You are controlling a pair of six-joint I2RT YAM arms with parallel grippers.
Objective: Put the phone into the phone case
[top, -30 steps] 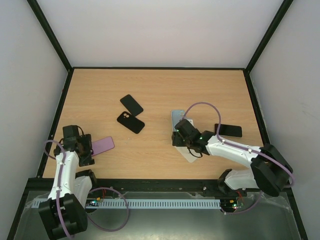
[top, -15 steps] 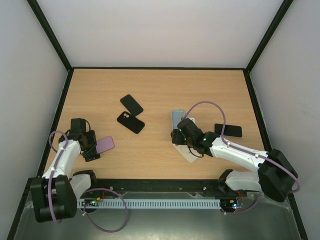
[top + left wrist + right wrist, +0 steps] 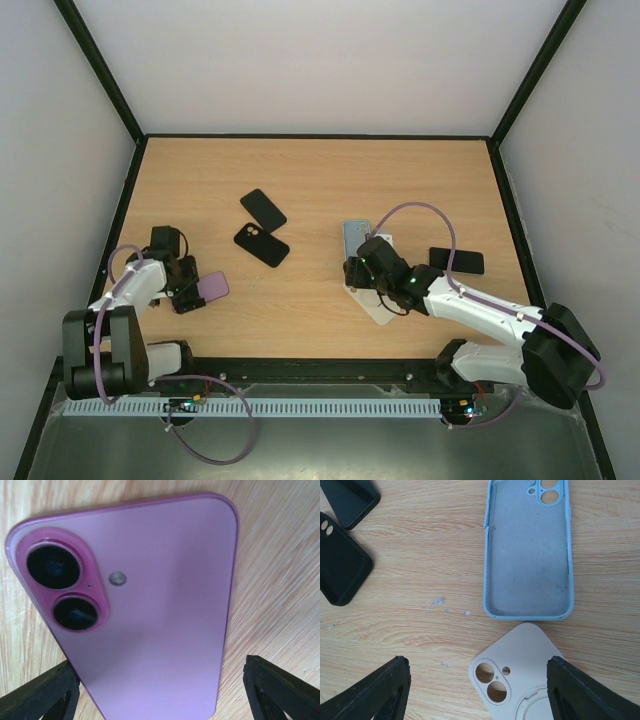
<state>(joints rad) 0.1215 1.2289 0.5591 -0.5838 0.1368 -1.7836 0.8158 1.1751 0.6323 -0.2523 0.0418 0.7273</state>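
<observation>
Left pincer [image 3: 162, 690] swung in over pink phone [image 3: 150, 605], spread astride it, nothing pinched yet. Right pincer [image 3: 477, 685] barely moved, spread above light-blue case [image 3: 529, 555]. Phone pickup looked imminent.

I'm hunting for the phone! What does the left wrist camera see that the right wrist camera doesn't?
Only left wrist: the pink phone, lying camera side up. Only right wrist: a blue case, a cream case and two black cases. Both: the wooden table, and an open gripper, the left gripper in one and the right gripper in the other.
</observation>
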